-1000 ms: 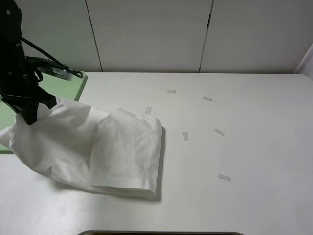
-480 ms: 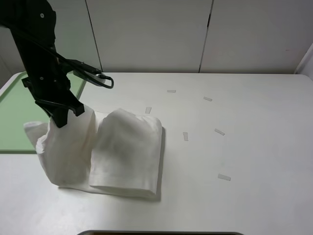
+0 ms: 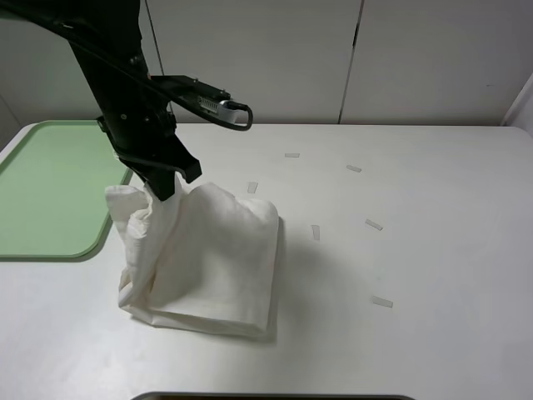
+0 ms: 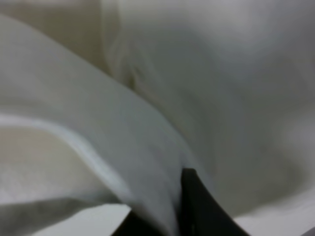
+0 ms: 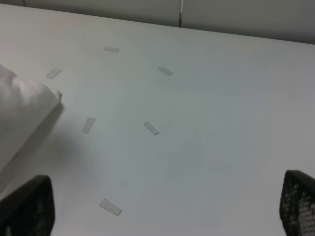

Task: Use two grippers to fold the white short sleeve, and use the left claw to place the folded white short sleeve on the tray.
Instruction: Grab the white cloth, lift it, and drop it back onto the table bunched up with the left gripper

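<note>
The white short sleeve (image 3: pixel 218 260) lies partly folded on the table's left half. My left gripper (image 3: pixel 163 187) is shut on the shirt's left edge and holds it up above the folded part, so the cloth hangs in a bunch below the claw. The left wrist view is filled with white cloth (image 4: pixel 147 98), with the dark fingers (image 4: pixel 197 209) pinching it. The pale-green tray (image 3: pixel 50 192) lies at the table's left edge, empty. My right gripper (image 5: pixel 162 201) is open and empty, off to the right of the shirt's corner (image 5: pixel 22 105); it is out of the exterior view.
Several small whitish tape strips (image 3: pixel 381 302) lie scattered on the white table (image 3: pixel 433 217) to the right of the shirt, also shown in the right wrist view (image 5: pixel 151 128). A wall of white panels stands behind the table.
My left gripper has carried the shirt's left edge up and to the right, off the tray and over the folded part. The spread-out left side is now bunched and hanging.
</note>
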Controlling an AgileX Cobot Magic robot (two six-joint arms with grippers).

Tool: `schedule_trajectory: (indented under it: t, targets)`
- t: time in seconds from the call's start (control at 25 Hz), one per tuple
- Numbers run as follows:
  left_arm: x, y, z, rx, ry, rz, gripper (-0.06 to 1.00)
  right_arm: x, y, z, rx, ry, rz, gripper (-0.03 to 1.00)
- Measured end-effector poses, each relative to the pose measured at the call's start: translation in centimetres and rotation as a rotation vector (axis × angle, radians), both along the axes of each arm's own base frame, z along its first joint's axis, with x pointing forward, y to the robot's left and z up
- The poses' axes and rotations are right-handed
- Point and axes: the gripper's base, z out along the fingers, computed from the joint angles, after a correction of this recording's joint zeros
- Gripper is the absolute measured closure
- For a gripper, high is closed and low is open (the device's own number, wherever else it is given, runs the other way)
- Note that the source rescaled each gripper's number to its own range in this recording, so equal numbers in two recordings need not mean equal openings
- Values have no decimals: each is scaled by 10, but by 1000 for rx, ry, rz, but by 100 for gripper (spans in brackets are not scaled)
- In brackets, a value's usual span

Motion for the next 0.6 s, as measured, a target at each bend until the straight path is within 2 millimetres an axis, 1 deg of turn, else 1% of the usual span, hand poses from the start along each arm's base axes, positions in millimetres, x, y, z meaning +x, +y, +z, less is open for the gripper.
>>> schedule_trajectory:
  t: [0.04,0.08,0.28,0.36,0.4,0.44,0.48,0.6]
  targets:
    - [0,-5,1,-12,-15,-10,91,0,0,0,0,0,0,-3]
    - [0,-5,1,-12,-15,-10,91,0,0,0,0,0,0,-3]
    - [-3,-19,2,-56,-45,-30,91,0,0,0,0,0,0,-3]
    - [-8,-29,2,-80,-50,-46,91,0,0,0,0,0,0,-3]
    - [-12,-41,-2,-97,-45,-70,91,0,0,0,0,0,0,-3]
    - [-16,-48,-5,-101,-36,-86,91,0,0,0,0,0,0,-3]
    - [-16,-48,-5,-101,-36,-86,91,0,0,0,0,0,0,-3]
    - [-25,-60,-8,-107,-22,-120,91,0,0,0,0,0,0,-3]
